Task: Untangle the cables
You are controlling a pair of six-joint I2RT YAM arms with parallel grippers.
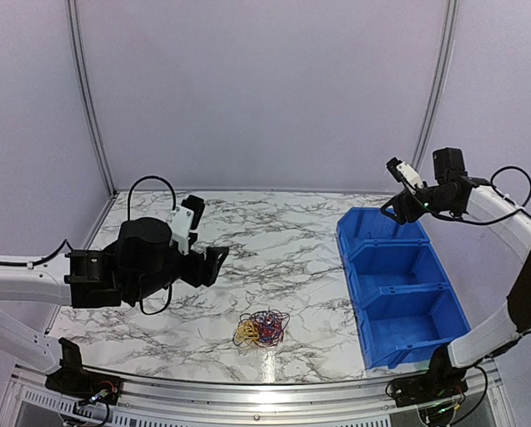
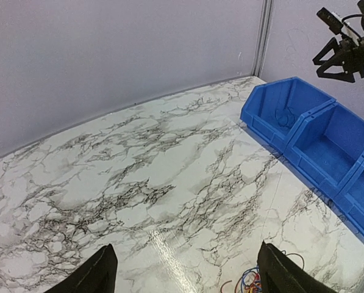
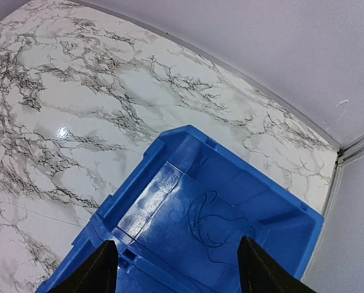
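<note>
A small tangle of thin yellow, red and blue-purple cables [image 1: 261, 329] lies on the marble table near the front middle. Its edge shows at the bottom of the left wrist view [image 2: 250, 282]. One thin dark cable [image 3: 221, 223] lies loose inside the far blue bin [image 3: 188, 201]. My left gripper [image 1: 213, 265] is open and empty, held above the table to the left of and behind the tangle. My right gripper [image 1: 397, 210] is open and empty, high above the far bin [image 1: 378, 227]. It also shows in the left wrist view [image 2: 340, 58].
Three blue bins stand in a row along the right side [image 1: 398, 289], also in the left wrist view [image 2: 328, 146]. White walls enclose the table at the back and sides. The table's front edge has a metal rail [image 1: 265, 391].
</note>
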